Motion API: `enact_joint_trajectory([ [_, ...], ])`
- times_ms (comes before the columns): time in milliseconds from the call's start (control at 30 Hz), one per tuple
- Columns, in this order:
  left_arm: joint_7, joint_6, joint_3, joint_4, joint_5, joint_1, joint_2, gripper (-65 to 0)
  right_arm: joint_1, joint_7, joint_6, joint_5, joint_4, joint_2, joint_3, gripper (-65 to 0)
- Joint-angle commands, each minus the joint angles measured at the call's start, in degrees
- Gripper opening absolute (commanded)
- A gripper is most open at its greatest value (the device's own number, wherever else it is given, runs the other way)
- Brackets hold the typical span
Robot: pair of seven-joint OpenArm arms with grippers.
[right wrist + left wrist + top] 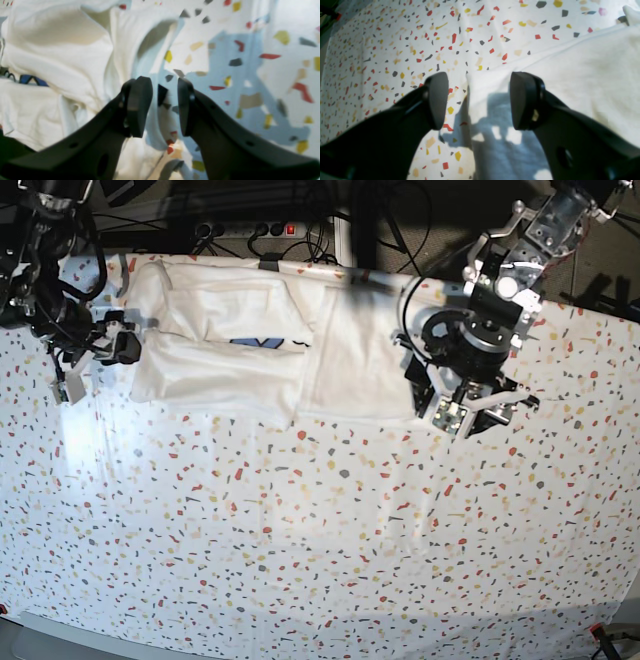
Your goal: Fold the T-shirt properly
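Observation:
The white T-shirt lies partly folded at the back of the table, with a bit of blue print showing in a fold. My left gripper hovers just off its near right corner. In the left wrist view that gripper is partly open, the T-shirt's corner lying below and between the fingers. My right gripper is at the shirt's left edge. In the right wrist view it stands open over the rumpled T-shirt border, with nothing pinched.
The white speckled tablecloth covers the whole table and stretches toward the front. A power strip and cables lie behind the back edge. Both arms' bases stand at the back corners.

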Motion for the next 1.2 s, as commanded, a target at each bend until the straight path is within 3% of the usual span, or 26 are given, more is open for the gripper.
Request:
enact_joint_trajectory([
  [0,-1.09,0.42,-0.2,1.14,0.81,-0.63,-0.22,-27.4,0.5,0.37,0.25,0.74,-0.22,1.09,0.44,-43.3],
  [267,-0.83,0.42,-0.2,1.14,0.83,-0.63,-0.2,-27.4,0.5,-0.13,0.25,4.44,-6.78,0.87,0.37,-43.3],
  [633,-0.81,0.42,-0.2,1.14,0.81,-0.63,-0.2,-27.4,0.68,-1.57,0.25,4.11,-6.8,-5.46,0.33,-43.3],
  [833,-0.81,0.42,-0.17,1.14,0.63,-0.61,-0.2,-27.4,0.68,-4.33,0.25,4.15,-6.8,-6.62,0.26,-43.4],
  [900,-0.81,0.42,-0.17,1.14,0.63,-0.63,-0.2,-27.4,0.68,-4.5,0.25,4.15,-6.8,-6.62,0.26,-48.7],
  [1000,-0.79,0.42,-0.17,1.14,0.63,-0.61,-0.2,-27.4,0.81,-3.74,0.25,4.15,-6.78,-6.62,0.28,-65.0],
  [1167,-0.42,0.42,-0.17,1.14,0.66,-0.61,-0.22,-27.4,0.81,0.42,0.25,4.15,-6.58,-5.95,0.87,-65.0],
])
